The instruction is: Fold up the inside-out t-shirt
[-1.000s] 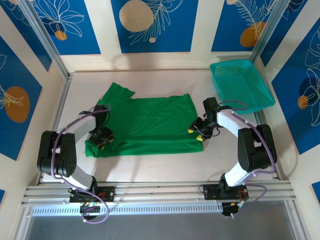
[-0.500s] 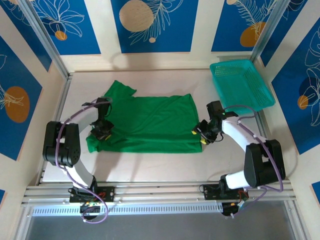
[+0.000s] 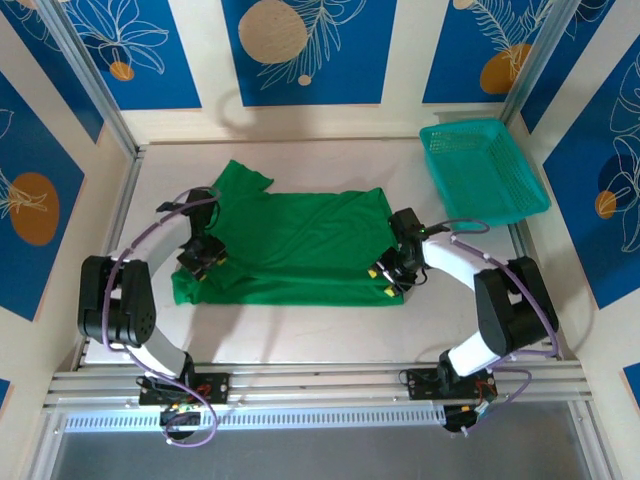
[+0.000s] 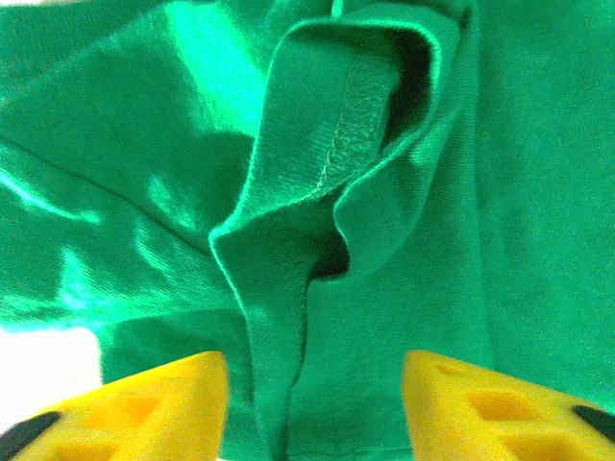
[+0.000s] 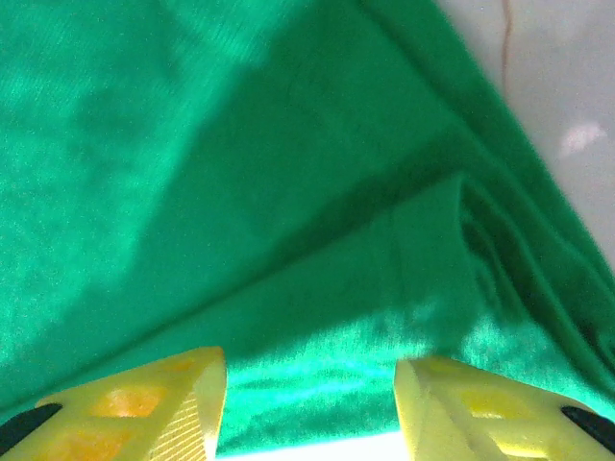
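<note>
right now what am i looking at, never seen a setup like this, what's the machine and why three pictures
Two robot arms are bolted at the near edge of a table, each ending in a two-fingered claw. The wide picture looks down from above and behind them; the two close-ups come from cameras on the wrists, yellow fingers at the bottom. A green t-shirt lies spread on the table, and a teal mesh basket sits at the far right. The left claw is over the shirt's left end, the right claw over its right edge. Both are open, so nothing is held.
</note>
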Robot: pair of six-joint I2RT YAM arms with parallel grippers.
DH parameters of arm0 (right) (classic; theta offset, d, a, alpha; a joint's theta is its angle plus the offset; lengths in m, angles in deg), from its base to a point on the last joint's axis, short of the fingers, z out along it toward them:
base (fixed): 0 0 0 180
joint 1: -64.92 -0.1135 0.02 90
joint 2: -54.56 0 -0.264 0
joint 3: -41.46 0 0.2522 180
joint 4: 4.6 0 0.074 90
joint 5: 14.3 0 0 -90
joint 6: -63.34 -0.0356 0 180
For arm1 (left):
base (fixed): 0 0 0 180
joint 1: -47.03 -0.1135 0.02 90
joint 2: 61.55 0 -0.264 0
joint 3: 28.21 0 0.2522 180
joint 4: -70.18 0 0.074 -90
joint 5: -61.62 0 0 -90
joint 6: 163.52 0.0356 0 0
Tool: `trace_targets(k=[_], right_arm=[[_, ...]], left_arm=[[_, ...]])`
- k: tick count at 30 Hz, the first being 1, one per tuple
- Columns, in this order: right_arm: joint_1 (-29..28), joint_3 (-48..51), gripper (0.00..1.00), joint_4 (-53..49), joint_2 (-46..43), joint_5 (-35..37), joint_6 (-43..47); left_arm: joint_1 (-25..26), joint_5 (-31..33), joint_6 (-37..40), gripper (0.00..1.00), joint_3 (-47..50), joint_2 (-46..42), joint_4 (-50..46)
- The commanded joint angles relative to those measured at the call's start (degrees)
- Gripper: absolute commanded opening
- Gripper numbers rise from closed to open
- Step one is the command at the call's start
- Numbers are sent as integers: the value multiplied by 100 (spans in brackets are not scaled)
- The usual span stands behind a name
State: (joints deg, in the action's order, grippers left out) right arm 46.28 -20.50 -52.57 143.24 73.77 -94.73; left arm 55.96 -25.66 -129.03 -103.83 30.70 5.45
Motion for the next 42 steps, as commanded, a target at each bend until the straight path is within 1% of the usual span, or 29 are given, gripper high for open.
trace_targets(k=[1,4,6,8,9,12,15,18,21,23,26,29,30,31,32,33,35,36,37,38,40,42], right_arm=[[169,100,50,407,319,-91,-325],[275,-12,49,667,476,-320,-515],[308,-158,49,705,483,-428,-613],[304,-345,49,605,466,-346,-655],[304,-435,49,556,475,-306,-646],[322,-731,49,315,623,-238,-624],[360,-814,49,332,773,-245,-742],[432,-791,49,500,881,-93,-881],[561,-774,49,759,983,61,-977],[602,-934,49,866,1025,111,-820],[555,-1471,49,463,1038,352,-315],[559,-1654,49,282,906,590,148],[553,-1694,49,299,852,595,470],[532,-1782,49,282,788,511,983],[425,-1879,48,221,721,538,1469],[204,-1981,48,131,618,668,2084],[-372,-1972,49,177,409,827,3154],[-676,-1927,50,228,333,818,3548],[-1004,-1876,49,273,312,750,3761],[-1230,-1832,49,345,342,566,3861],[-1603,-1631,48,654,495,-58,3866],[-1743,-1298,45,1041,643,-333,3654]], left_arm=[[262,-108,-297,37,138,147,247],[282,-61,-319,14,9,255,347],[276,83,-201,10,-184,251,330],[254,227,-93,2,-302,207,381],[231,213,-62,0,-348,212,417],[131,-82,25,0,-471,396,559],[66,-244,66,0,-547,678,674],[53,-108,150,0,-597,722,703],[56,111,359,17,-509,413,624],[56,92,603,26,-385,151,642],[80,-180,1041,29,-148,-259,573],[76,-74,1088,30,312,-742,370],[70,-1,1062,30,508,-915,356],[57,41,1032,43,686,-1078,343],[56,78,987,64,814,-1200,289],[47,73,960,69,959,-1315,228],[34,39,910,68,1259,-1556,99],[35,38,903,68,1475,-1688,105],[30,88,880,66,1653,-1804,120],[18,156,860,62,1763,-1885,122],[-3,281,778,57,1862,-1965,104],[-8,308,668,54,1905,-2003,151]])
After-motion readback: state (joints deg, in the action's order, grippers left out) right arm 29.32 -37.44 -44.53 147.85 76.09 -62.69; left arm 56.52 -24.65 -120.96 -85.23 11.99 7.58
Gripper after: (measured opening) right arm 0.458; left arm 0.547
